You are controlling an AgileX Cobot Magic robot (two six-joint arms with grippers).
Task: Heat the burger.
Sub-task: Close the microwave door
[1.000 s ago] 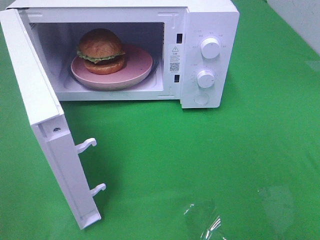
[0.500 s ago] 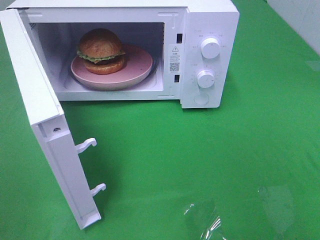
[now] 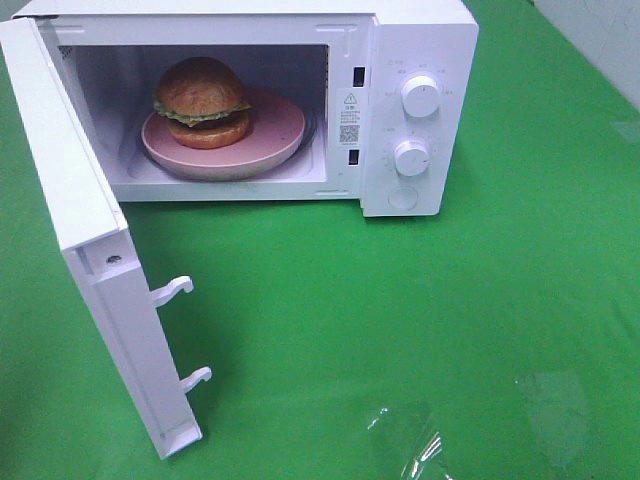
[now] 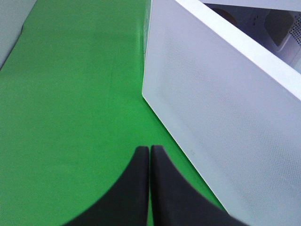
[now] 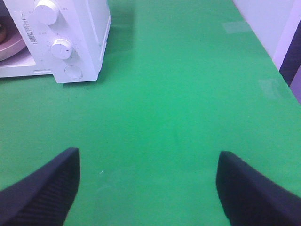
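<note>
The burger (image 3: 201, 102), with a golden-brown bun, green lettuce and brown patty, sits on a pink plate (image 3: 275, 135) inside the white microwave (image 3: 420, 40). The microwave door (image 3: 95, 260) stands wide open to the left. Neither gripper shows in the exterior high view. In the left wrist view my left gripper (image 4: 149, 153) is shut and empty over green cloth, just outside the door's outer face (image 4: 225, 122). In the right wrist view my right gripper (image 5: 148, 176) is open and empty, well back from the microwave's knob panel (image 5: 61, 42). A sliver of the plate (image 5: 9, 44) shows there.
Green cloth (image 3: 420, 310) covers the table. The microwave has two white knobs (image 3: 421, 96) and a round button (image 3: 402, 197). Two latch hooks (image 3: 172, 291) stick out of the door edge. A clear plastic patch (image 3: 405, 440) lies near the front edge.
</note>
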